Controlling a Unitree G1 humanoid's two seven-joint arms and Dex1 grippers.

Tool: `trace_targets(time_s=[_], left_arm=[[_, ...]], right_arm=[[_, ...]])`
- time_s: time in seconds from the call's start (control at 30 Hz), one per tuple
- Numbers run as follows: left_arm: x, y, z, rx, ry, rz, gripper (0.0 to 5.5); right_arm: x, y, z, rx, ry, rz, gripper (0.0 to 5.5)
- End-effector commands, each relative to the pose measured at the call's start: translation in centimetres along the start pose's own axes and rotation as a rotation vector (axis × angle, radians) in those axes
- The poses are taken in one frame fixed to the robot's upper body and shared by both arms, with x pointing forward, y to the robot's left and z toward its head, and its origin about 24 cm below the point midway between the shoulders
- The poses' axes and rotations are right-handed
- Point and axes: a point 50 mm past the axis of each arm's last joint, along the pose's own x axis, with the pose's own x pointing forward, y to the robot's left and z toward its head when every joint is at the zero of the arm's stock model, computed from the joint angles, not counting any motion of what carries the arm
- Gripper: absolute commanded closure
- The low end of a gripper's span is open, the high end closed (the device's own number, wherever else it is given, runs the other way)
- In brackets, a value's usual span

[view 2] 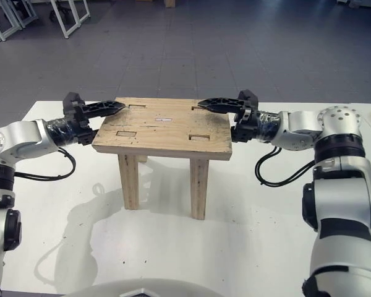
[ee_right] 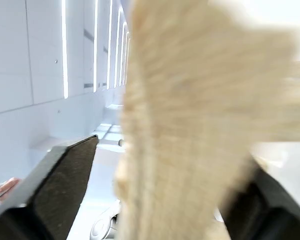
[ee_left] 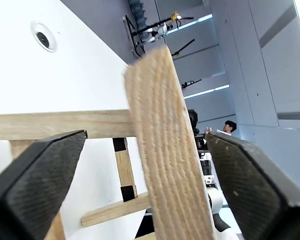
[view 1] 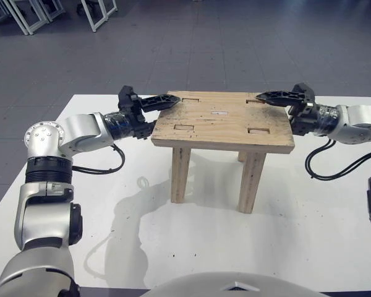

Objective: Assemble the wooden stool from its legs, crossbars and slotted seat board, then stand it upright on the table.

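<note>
Left gripper [view 1: 168, 103] sat at left edge of seat [view 1: 226, 124], fingers [ee_left: 35, 175] spread wide, board edge between them with gaps either side, nothing gripped. Stool [view 1: 180, 173] stood upright on table [view 1: 309, 235], between both grippers. Right gripper [view 1: 263, 99] sat at seat's far right corner, fingers [ee_right: 55, 185] apart astride edge; contact unclear.

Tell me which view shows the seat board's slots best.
The left eye view: the seat board faces up, its four slots showing. The right eye view shows the same. The wrist views show its edge close up.
</note>
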Motion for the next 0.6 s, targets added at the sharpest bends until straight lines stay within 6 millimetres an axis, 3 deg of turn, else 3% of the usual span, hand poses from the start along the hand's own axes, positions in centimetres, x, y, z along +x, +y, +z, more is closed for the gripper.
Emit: trace_targets(time_s=[0.03, 0.17, 0.27, 0.3, 0.33, 0.4, 0.47, 0.53, 0.6], left_arm=[[-2.0, -1.2, 1.0, 0.042, -0.016, -0.023, 0.77], [-4.1, -0.8, 1.6, 0.065, -0.068, 0.011, 0.77], [-5.4, -0.6, 2.0, 0.132, -0.169, 0.040, 0.77], [-5.0, -0.4, 2.3, 0.248, -0.270, 0.111, 0.77], [-4.5, -0.4, 2.5, 0.356, -0.364, 0.177, 0.77], [-3.1, 0.6, 2.5, 0.554, -0.545, 0.380, 0.77], [-1.6, 2.3, 1.1, 0.691, -0.669, 0.552, 0.77], [-0.4, 3.6, -0.9, 0.818, -0.741, 0.626, 0.77], [0.2, 5.2, -2.8, 0.899, -0.735, 0.684, 0.77]], right_arm=[[-3.0, -0.3, -0.2, -0.021, -0.079, -0.074, 1.25], [-5.6, -0.3, -0.9, -0.053, -0.121, -0.122, 0.45], [-6.9, 0.1, -1.4, -0.136, -0.170, -0.142, 0.45], [-6.3, -0.2, -1.3, -0.237, -0.221, -0.145, 0.45], [-5.6, -0.6, -1.1, -0.362, -0.294, -0.207, 0.45], [-4.7, -2.1, -0.2, -0.670, -0.557, -0.527, 0.45], [-3.6, -4.7, -0.5, -0.858, -0.768, -0.816, 0.45], [-2.2, -7.2, -1.8, -1.005, -0.793, -1.025, 0.45], [-1.3, -8.5, -2.8, -1.061, -0.842, -1.091, 0.45]])
